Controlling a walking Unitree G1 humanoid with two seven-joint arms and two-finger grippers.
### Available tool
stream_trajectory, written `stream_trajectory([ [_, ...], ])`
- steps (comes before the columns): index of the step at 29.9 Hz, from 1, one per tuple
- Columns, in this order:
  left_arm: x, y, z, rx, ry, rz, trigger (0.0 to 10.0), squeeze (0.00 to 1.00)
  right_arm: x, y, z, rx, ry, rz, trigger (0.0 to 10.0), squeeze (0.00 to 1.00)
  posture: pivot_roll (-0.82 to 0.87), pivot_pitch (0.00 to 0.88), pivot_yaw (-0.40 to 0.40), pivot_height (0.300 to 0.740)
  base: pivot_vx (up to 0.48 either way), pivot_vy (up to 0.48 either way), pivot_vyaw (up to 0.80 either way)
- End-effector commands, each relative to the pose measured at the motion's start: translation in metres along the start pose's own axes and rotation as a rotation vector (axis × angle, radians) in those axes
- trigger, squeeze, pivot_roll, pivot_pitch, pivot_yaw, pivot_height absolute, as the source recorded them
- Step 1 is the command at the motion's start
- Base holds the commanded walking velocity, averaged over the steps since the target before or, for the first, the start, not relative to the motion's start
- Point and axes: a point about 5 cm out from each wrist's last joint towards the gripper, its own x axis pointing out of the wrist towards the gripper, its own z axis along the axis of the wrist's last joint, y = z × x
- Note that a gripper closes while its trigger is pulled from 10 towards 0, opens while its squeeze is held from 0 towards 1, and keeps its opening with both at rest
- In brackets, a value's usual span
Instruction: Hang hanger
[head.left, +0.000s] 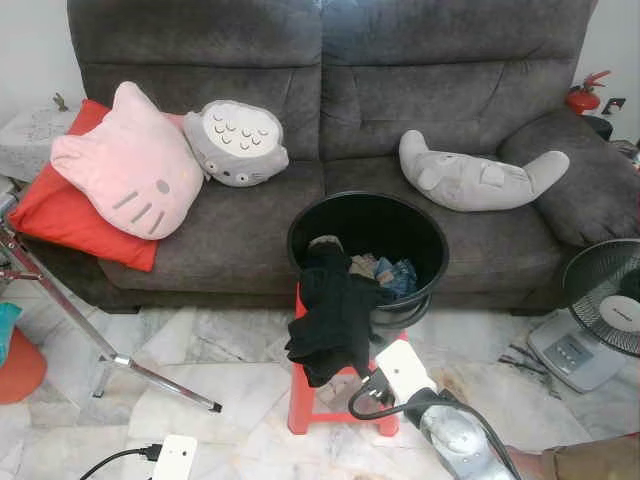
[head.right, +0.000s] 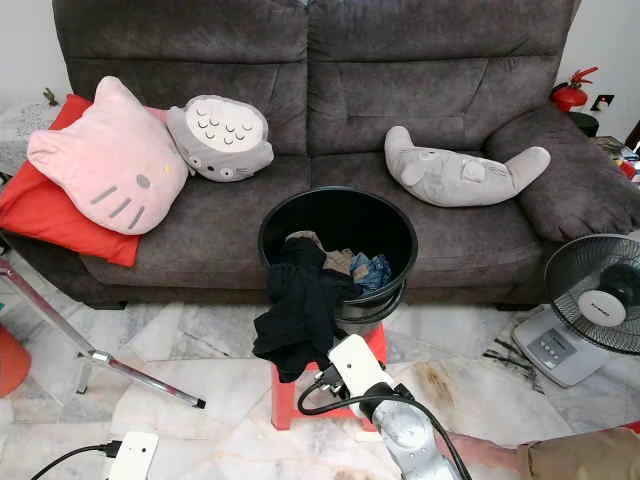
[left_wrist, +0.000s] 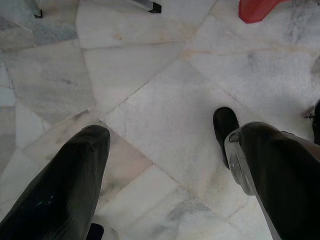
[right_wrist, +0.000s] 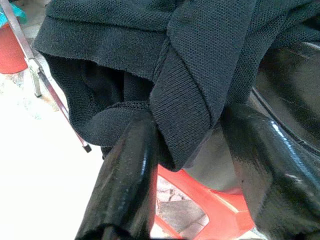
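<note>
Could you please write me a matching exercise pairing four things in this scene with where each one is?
Things:
1. black garment
2. black bucket
3. pink cat cushion
4. right gripper

Places:
A. on the red stool
B. at the garment's hanging hem
C. draped over the bucket's rim
D. on the sofa's left seat

Pairs: 1-C, 2-A, 3-D, 4-B

Right gripper (right_wrist: 187, 150) fingertips buried in black garment (right_wrist: 200, 65) folds, contact unclear. Red stool (head.left: 310, 400) mostly hidden beneath garment and black bucket (head.left: 420, 240). Bucket contents too jumbled to identify.
</note>
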Motion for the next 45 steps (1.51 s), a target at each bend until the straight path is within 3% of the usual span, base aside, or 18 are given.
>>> stream_trajectory([
  [1,0.000,0.000,-0.002,0.027,0.012,0.003,10.0,0.00,0.002,0.003,0.000,-0.013,0.001,0.013,0.0,0.00,-0.03,0.000,0.034,0.740,0.000,0.000,0.00],
  [8,0.000,0.000,-0.002,0.032,0.011,0.001,10.0,0.00,0.003,0.002,0.000,-0.031,-0.001,-0.002,0.0,0.00,-0.03,0.000,0.034,0.740,0.000,0.000,0.00],
  [18,0.000,0.000,-0.002,0.039,0.010,0.001,10.0,0.00,0.006,-0.016,0.017,-0.069,-0.067,-0.083,0.0,0.00,-0.03,0.000,0.034,0.740,0.000,0.000,0.00],
  [26,0.000,0.001,-0.002,0.042,0.011,0.003,10.0,0.00,0.011,-0.034,0.053,-0.097,-0.193,-0.127,0.0,0.00,-0.03,0.000,0.036,0.740,0.000,0.000,0.00],
  [35,0.000,0.000,-0.002,0.043,0.010,0.004,10.0,0.00,0.015,-0.046,0.114,-0.079,-0.399,-0.162,0.0,0.00,-0.03,0.000,0.034,0.740,0.000,0.000,0.00],
  [39,0.000,0.000,-0.001,0.044,0.010,0.002,10.0,0.00,0.011,-0.064,0.137,-0.036,-0.477,-0.242,0.0,0.00,-0.03,0.000,0.035,0.740,0.000,0.000,0.00],
  [42,0.000,-0.001,-0.001,0.043,0.011,0.002,10.0,0.00,0.001,-0.095,0.154,-0.020,-0.517,-0.364,0.0,0.00,-0.04,0.000,0.038,0.740,0.000,0.000,0.00],
  [45,0.000,-0.001,-0.001,0.044,0.011,0.002,10.0,0.00,-0.006,-0.113,0.158,-0.020,-0.508,-0.437,0.0,0.00,-0.04,0.000,0.038,0.740,0.000,0.000,0.00],
])
